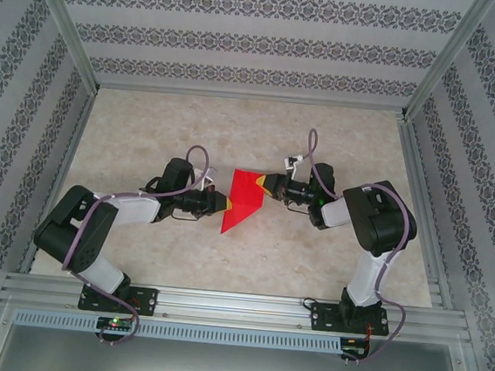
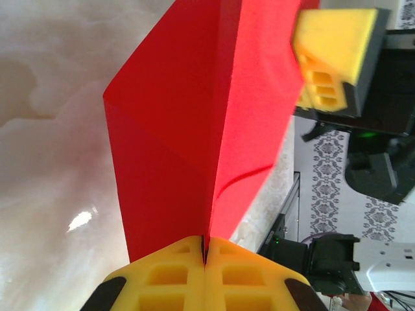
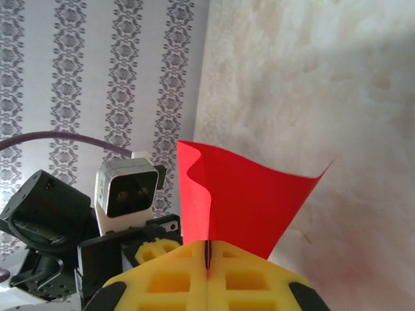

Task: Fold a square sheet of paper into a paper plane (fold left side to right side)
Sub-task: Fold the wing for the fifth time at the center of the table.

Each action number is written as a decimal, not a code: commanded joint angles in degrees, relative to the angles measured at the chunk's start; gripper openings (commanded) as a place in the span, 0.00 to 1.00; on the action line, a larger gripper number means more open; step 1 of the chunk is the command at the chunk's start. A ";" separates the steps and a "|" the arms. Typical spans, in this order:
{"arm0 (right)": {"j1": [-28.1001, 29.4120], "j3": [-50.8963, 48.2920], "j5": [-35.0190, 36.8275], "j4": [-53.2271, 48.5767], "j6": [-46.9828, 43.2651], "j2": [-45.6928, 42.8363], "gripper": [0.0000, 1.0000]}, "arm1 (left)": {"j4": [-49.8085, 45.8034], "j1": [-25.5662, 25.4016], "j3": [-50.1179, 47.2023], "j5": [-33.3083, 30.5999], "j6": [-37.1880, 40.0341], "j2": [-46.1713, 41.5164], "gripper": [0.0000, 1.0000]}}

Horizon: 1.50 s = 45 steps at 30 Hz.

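The red sheet of paper [image 1: 244, 198] hangs creased and partly folded above the middle of the table, stretched between both grippers. My left gripper [image 1: 225, 203] is shut on its left edge; in the left wrist view the paper [image 2: 188, 142] rises from between the yellow pads [image 2: 168, 278]. My right gripper [image 1: 265, 185] is shut on the upper right edge, and in the right wrist view the paper [image 3: 253, 201] stands curled out of its closed pads [image 3: 246, 278]. The right gripper's yellow fingertip [image 2: 334, 55] also shows at the top right of the left wrist view.
The marbled table top [image 1: 235, 132] is bounded by patterned walls and metal rails [image 1: 219, 301] at the near edge. The left arm's wrist camera [image 3: 126, 194] faces the right wrist view from close by.
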 commanded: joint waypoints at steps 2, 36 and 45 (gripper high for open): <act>-0.52 -0.49 2.92 -15.03 -11.61 -5.89 0.02 | 5.02 -1.30 -0.01 -0.94 -0.46 2.68 0.00; 2.42 5.73 10.00 -41.80 -20.14 -10.27 0.03 | -26.87 -9.71 1.98 -31.72 16.55 -14.91 0.58; 2.56 6.75 10.71 -45.12 -21.22 -10.55 0.03 | -42.62 -31.38 14.12 -55.74 18.38 -12.35 0.59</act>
